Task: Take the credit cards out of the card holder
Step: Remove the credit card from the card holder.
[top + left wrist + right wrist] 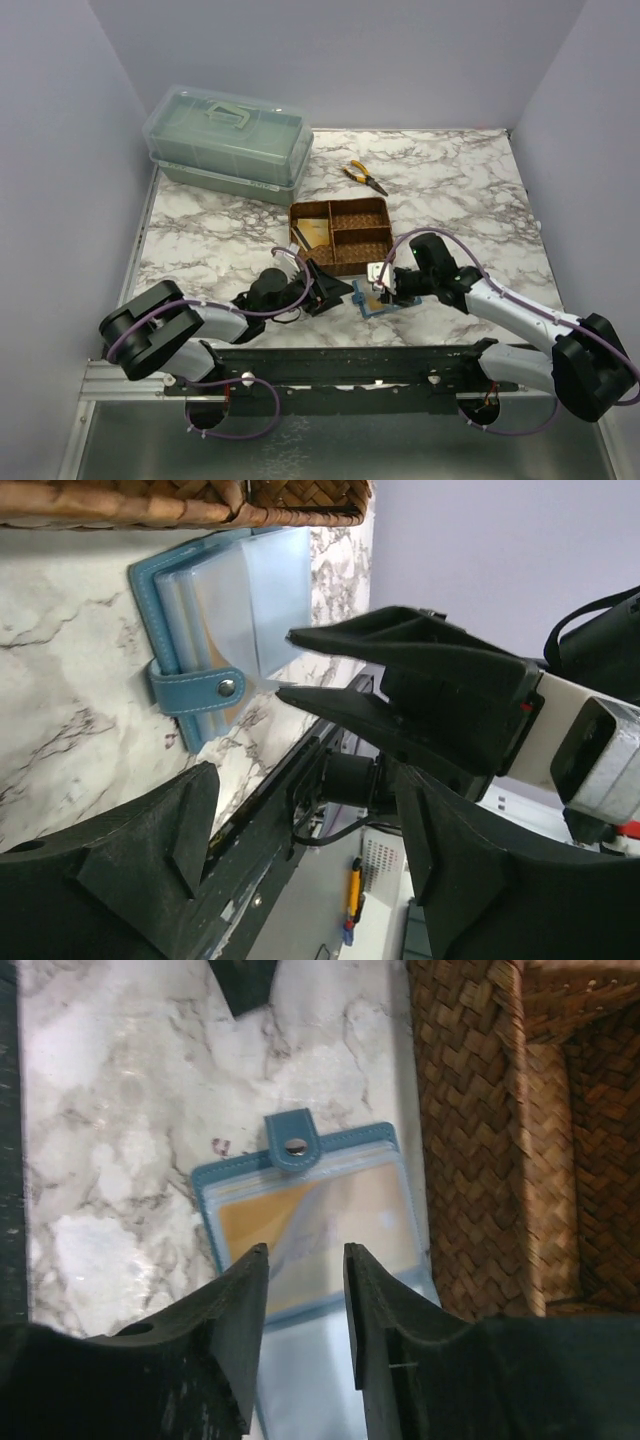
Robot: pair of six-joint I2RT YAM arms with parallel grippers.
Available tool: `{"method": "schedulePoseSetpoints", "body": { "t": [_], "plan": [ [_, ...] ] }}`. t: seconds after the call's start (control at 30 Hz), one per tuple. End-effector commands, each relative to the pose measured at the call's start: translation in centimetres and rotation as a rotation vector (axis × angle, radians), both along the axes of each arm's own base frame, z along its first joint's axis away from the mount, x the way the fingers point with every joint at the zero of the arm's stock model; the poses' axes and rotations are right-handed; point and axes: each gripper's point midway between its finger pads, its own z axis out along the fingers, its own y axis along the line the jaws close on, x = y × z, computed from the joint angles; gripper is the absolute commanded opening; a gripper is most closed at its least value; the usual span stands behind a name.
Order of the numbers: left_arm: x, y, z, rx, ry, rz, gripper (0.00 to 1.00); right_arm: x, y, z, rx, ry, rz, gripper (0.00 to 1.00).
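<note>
The card holder (pixel 370 301) is a teal-blue wallet lying on the marble table, just in front of the woven tray. In the right wrist view the card holder (pixel 232 1175) shows clear sleeves, with a yellowish-gold credit card (pixel 250 1222) inside the top one. My right gripper (pixel 305 1252) hovers over the sleeves, its jaws slightly apart and holding nothing. It also shows in the top view (pixel 380 288). My left gripper (pixel 340 290) is wide open and empty just left of the holder. In the left wrist view the strap (pixel 195 690) and sleeves (pixel 245 585) show.
A brown woven three-compartment tray (pixel 342 262) stands behind the holder, with a yellowish flat piece (pixel 318 233) in its left compartment. Yellow-handled pliers (pixel 364 177) lie farther back. A green lidded plastic box (pixel 225 140) is at the back left. Walls close in both sides.
</note>
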Motion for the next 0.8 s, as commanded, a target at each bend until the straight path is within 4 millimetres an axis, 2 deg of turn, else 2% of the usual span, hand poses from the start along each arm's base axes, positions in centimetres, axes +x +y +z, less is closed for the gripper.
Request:
{"method": "schedulePoseSetpoints", "body": {
  "t": [0.0, 0.13, 0.3, 0.5, 0.77],
  "plan": [
    [0.2, -2.0, 2.1, -0.092, -0.041, -0.038, 0.76, -2.2, 0.8, 0.9, 0.049, 0.075, 0.094, 0.36],
    [0.2, -2.3, 2.0, -0.122, -0.036, -0.042, 0.74, -2.5, 0.7, 0.5, 0.044, 0.095, 0.101, 0.18],
    [-0.1, -2.8, 1.8, -0.139, -0.027, -0.057, 0.73, -1.3, 0.4, 0.2, 0.017, 0.079, 0.039, 0.01],
    [-0.6, -4.0, 2.1, -0.155, -0.035, -0.09, 0.73, -0.1, -0.5, 1.5, 0.036, 0.059, -0.042, 0.0],
    [-1.0, -5.7, 1.4, -0.144, -0.049, -0.134, 0.73, 1.0, -3.3, 2.0, -0.047, 0.0, -0.18, 0.0]
  ]
}}
